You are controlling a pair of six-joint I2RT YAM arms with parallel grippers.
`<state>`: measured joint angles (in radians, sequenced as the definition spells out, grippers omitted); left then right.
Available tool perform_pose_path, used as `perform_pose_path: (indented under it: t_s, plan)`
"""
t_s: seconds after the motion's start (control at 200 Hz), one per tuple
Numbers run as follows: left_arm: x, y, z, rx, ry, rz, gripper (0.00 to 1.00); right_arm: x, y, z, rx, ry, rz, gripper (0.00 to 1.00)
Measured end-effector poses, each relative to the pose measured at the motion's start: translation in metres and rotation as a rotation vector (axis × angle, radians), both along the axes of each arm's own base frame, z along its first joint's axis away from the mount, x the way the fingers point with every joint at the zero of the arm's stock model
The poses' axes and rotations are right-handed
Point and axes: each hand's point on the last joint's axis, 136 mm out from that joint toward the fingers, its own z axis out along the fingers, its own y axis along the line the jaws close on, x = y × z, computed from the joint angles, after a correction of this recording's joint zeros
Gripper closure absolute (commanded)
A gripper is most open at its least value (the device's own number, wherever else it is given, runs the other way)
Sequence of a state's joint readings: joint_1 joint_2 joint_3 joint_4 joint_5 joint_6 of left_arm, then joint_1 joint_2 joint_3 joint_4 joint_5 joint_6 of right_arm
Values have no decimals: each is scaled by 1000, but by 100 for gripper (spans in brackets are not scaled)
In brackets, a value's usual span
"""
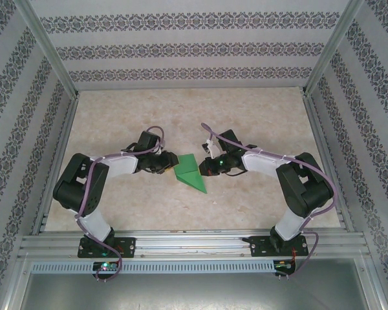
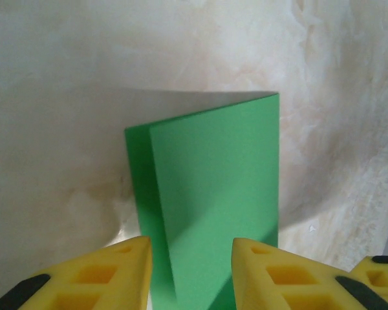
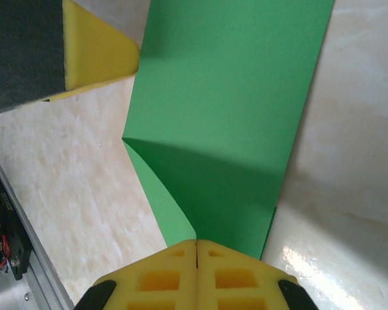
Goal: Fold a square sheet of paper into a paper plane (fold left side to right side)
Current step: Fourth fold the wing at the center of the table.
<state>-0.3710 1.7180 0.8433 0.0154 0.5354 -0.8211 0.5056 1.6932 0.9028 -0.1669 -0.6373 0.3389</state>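
The square sheet of paper (image 1: 190,170) lies at the middle of the top external frame, on the pale marbled tabletop (image 1: 265,123). It is bent along a crease, with one bright green flap raised off the surface and a pointed corner reaching toward the lower right. In the left wrist view the square sheet of paper (image 2: 213,194) stands as two layers that meet at a fold on the right of the paper. The right gripper (image 3: 196,255) sits at the bottom centre of its own view. Its yellow fingers (image 3: 229,278) are pressed flat together, and the green edge runs in between their tips, so it is pinching the sheet. The left gripper (image 2: 191,274) has its jaws partly apart, one yellow finger on each side of the paper. Whether its pads touch the paper I cannot tell. In the overhead view, both arms reach inward from the aluminium rail (image 1: 194,244) at the bottom.
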Motion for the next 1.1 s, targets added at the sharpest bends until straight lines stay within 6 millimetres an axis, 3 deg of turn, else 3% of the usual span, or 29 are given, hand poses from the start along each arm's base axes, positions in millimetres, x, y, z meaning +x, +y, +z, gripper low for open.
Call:
perform_pose_path:
  t_s: [0.295, 0.49, 0.575, 0.874, 1.099]
  plan:
    - [6, -6, -9, -22, 20, -4, 69, -4, -5, -5, 3, 18, -26, 100]
    - [8, -10, -4, -42, 13, -6, 87, -3, -6, -2, 1, 7, -36, 71]
    - [9, -11, -2, -46, 9, -6, 91, 0, -9, 5, -7, -19, -53, 59]
    - [14, -12, 2, -56, -2, -2, 96, 0, -34, 26, -175, -172, -90, 48]
    - [20, -16, 13, -79, -15, 5, 97, -29, -19, 30, -321, -300, 26, 43]
